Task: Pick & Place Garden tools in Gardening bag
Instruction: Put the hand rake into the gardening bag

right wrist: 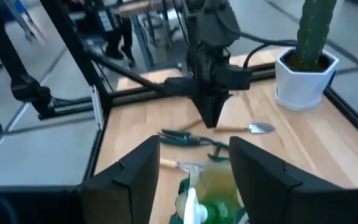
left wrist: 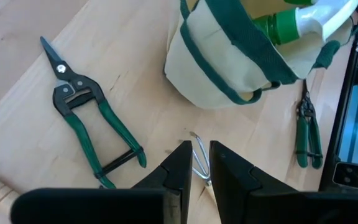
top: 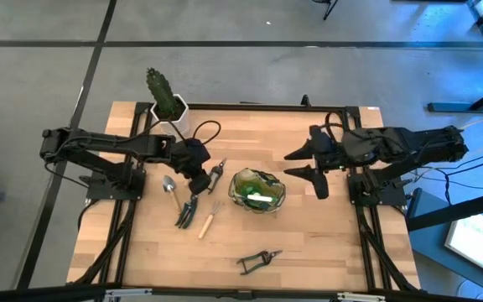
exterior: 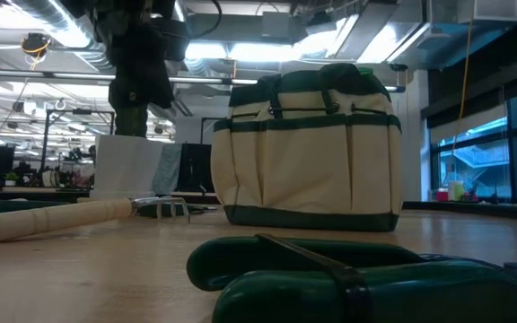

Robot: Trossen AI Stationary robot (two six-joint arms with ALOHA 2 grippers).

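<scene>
The tan and green gardening bag stands mid-table with the green spray bottle inside it. To its left, the trowel, a pair of green-handled shears and the wooden-handled fork lie flat on the table. Another pair of green-handled shears lies beside them, and a third near the front edge. My left gripper hovers over these tools with its fingers nearly together and holds nothing. My right gripper is half open and empty, just right of the bag.
A green cactus in a white pot stands at the far edge, behind my left arm. Bare wood lies in front of the bag and to its right. The near shears fill the foreground of the low view.
</scene>
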